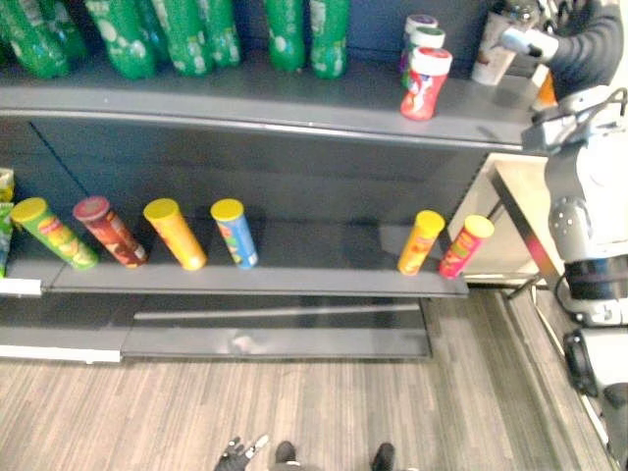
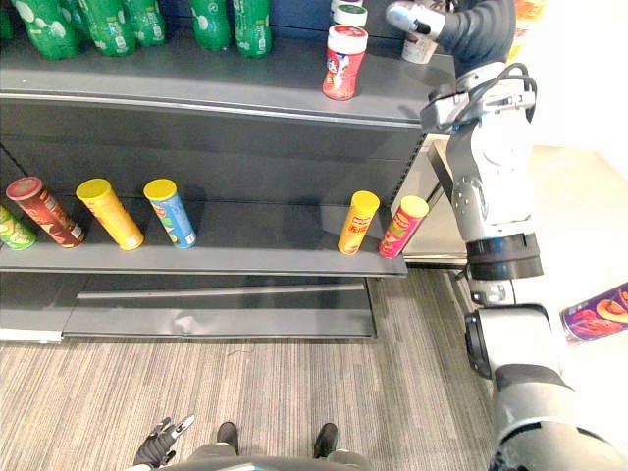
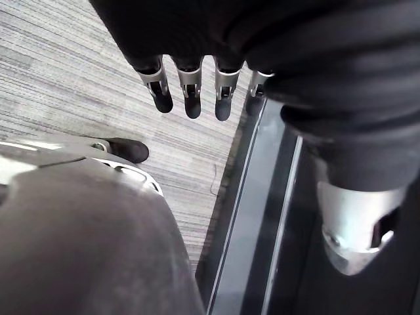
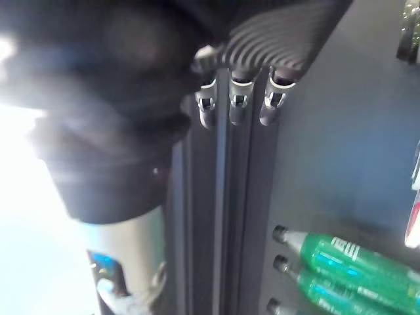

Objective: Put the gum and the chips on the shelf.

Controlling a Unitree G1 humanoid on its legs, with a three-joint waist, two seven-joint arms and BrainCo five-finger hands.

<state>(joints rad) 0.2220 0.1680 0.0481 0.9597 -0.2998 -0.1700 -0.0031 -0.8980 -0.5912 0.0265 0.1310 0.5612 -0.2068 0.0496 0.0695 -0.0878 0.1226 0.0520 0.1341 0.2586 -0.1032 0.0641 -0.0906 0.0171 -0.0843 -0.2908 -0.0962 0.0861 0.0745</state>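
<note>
6 chip cans (image 1: 175,234) lean in a row, and 1 purple can (image 2: 599,314) lies apart at the right. 3 gum tubs (image 1: 424,83) stand in line, with 1 pale tub (image 1: 489,61) near them. At least 6 green bottles (image 1: 329,39) show.

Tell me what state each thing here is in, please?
Red gum canister: upright on the top shelf, lid on.
Green bottles: standing on the top shelf.
Chips cans: standing on the lower shelf, lids on.
Left hand: open, low over the floor.
Right hand: open, up by the top shelf.
</note>
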